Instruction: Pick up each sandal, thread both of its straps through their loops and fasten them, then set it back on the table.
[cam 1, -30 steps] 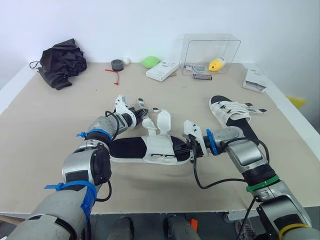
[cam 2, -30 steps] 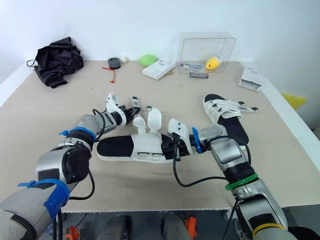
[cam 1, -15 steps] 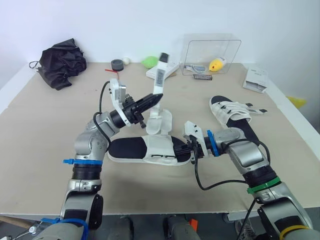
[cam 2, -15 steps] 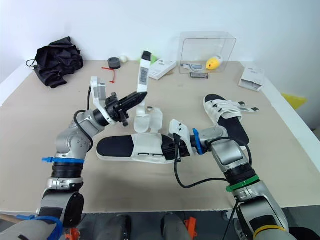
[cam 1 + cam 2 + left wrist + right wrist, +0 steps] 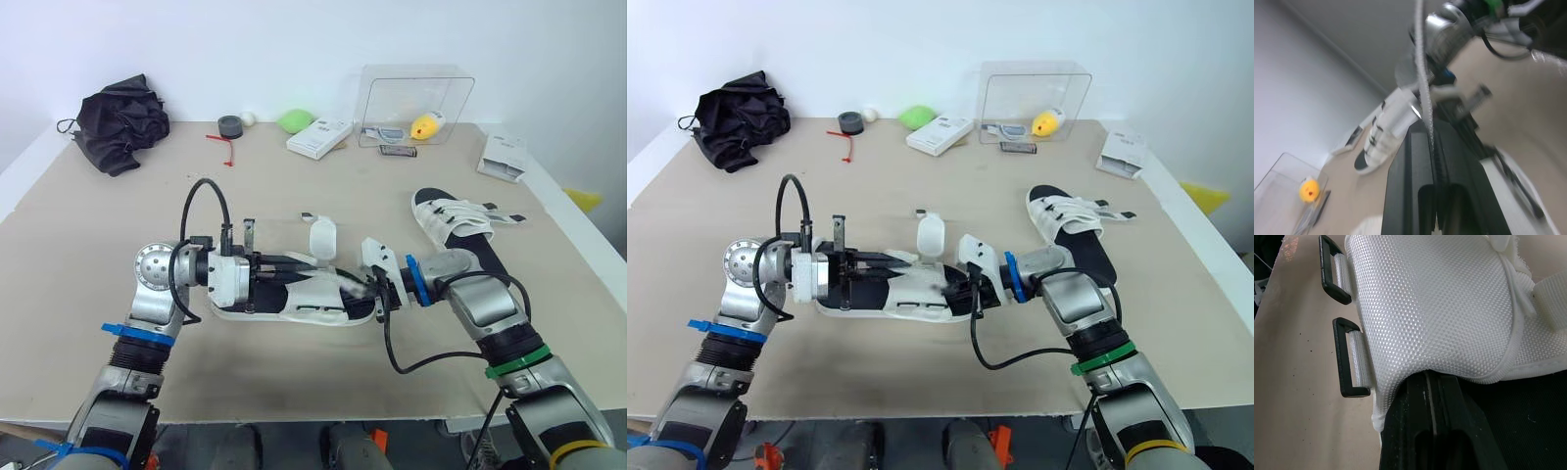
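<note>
Your near sandal [image 5: 294,299] lies flat at the centre of the table [image 5: 88,245], met from both ends. Your left gripper [image 5: 304,266] reaches in from the left of the frame, high over the bare black insole. Its jaws are drawn almost together on a thin pale strap [image 5: 1421,68], which the left wrist view shows edge-on between them. Your right gripper [image 5: 373,295] comes to the sandal's other end from the right. Its jaws are pinched narrow, tips tucked under the white mesh upper [image 5: 1440,303], just beside two black loops [image 5: 1349,357]. A free strap [image 5: 321,237] lies spread out behind the sandal's middle. The second sandal [image 5: 456,223] rests right of centre, well apart, white straps laid across it. A black cloth [image 5: 120,119] sits at upper left.
</note>
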Motion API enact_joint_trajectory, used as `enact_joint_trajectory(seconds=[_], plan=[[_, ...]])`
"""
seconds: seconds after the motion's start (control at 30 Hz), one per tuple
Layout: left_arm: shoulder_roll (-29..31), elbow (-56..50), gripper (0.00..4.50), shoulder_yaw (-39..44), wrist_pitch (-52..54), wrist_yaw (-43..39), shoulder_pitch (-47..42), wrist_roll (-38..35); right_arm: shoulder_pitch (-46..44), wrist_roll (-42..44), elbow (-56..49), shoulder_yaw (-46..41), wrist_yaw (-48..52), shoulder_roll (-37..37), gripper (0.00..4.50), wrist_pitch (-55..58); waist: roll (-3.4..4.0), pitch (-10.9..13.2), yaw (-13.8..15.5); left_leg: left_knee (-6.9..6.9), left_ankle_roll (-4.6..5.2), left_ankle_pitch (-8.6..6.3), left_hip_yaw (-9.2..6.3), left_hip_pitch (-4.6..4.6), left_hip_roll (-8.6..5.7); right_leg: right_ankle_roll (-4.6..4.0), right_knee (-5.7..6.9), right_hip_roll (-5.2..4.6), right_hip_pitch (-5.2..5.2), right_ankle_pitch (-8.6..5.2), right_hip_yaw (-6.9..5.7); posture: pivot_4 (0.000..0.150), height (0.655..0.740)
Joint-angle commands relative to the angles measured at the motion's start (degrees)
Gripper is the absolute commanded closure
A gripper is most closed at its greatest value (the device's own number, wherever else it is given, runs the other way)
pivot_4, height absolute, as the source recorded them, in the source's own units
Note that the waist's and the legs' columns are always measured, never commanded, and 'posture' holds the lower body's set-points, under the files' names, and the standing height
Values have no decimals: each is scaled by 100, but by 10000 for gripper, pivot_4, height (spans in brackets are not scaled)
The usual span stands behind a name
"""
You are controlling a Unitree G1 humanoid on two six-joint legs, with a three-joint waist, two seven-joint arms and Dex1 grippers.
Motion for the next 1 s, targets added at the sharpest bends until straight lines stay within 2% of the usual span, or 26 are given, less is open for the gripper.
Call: enact_joint_trajectory(seconds=[0.03, 0.17, 0.2, 0.23, 0.3, 0.37, 0.4, 0.47, 0.53, 0.6, 0.67, 0.77, 1.0], plan=[[71, 101, 26681, 45, -350, 42, -167, -165, 150, -156, 104, 383, 159, -69, 45000, 100, 0, 0, 0, 0, 1, 0, 0, 0, 0, 0, 0, 0, 0, 0, 0, 1500, 7400], [260, -13, 5656, 17, -353, 2, -54, -310, 133, -153, 121, 403, 186, -83, 45000, 100, 0, 0, -1, 1, 2, -1, -1, 0, 2, 1, 1, 2, 0, 0, 0, 1500, 7400], [365, -110, 4567, 2, -227, -18, 26, -326, 128, -156, 129, 408, 189, -84, 45000, 94, 0, 0, -2, 0, 2, -1, -1, 0, 2, 1, 1, 2, 0, -1, 0, 1500, 7400], [438, -173, 773, -15, -151, -20, 76, -337, 126, -158, 135, 410, 193, -87, 45000, 88, 0, 0, -9, 0, 3, -2, -2, 0, 2, 0, 1, 3, 0, -1, -1, 1500, 7400], [730, -388, 773, -74, 180, -138, 283, -403, 116, -157, 149, 423, 214, -93, 45000, 75, 1, -1, -10, 0, 6, -4, -1, 0, 3, 0, 2, 3, -1, -5, 0, 1500, 7400], [1249, -823, 773, -48, 1234, -150, 690, -633, 90, -151, 164, 437, 238, -87, 45000, 81, 3, 0, -24, 0, 8, -5, -1, 0, 6, -3, 3, 3, -2, -7, -1, 1500, 7400], [1653, -1201, 773, -54, 2579, 101, 972, -963, 82, -144, 164, 442, 252, -86, 45000, 84, 3, 1, -23, 0, 13, -9, 1, 1, 9, -6, 5, 4, -3, -10, 0, 1500, 7400], [2213, -1803, 773, -26, 4205, 288, 1349, -1581, 75, -139, 167, 452, 272, -87, 45000, 81, 1, 3, -40, 0, 24, -16, -4, 2, 16, -11, 20, 4, -6, -25, -3, 1500, 7400], [2922, -2378, 773, 77, 6259, 481, 1587, -2836, 68, -143, 179, 465, 281, -84, 45000, 73, -10, 8, -31, 0, 31, -22, -9, 10, 13, -14, 51, -7, -8, -54, -10, 1500, 7400], [3288, -2628, 773, 251, 7725, 814, 1654, -3819, 44, -150, 212, 475, 290, -71, 45000, 70, -19, 14, -22, 2, 30, -23, -28, 11, 14, -22, 62, -11, -4, -65, -30, 1500, 7400], [3260, -2765, 773, 327, 8309, 1133, 1684, -4186, 0, -156, 251, 476, 260, -42, 45000, 124, -13, 18, -17, 2, 30, -23, -36, 20, 12, -26, 66, -14, 2, -69, -40, 1500, 7400], [2930, -3117, 773, 328, 8561, 1610, 1839, -4280, -28, -64, 163, 382, 226, -30, 45000, 231, -11, 18, -18, 0, 30, -23, -30, 33, 12, -31, 66, -13, 11, -71, -39, 1500, 7400], [2232, -3714, 773, -158, 8295, 2215, 2358, -3456, 129, 423, -395, -76, 9, 22, 45000, 695, -10, 20, -7, -4, 23, -27, -28, 29, 8, -41, 66, -5, 4, -72, -30, 1500, 7400]])
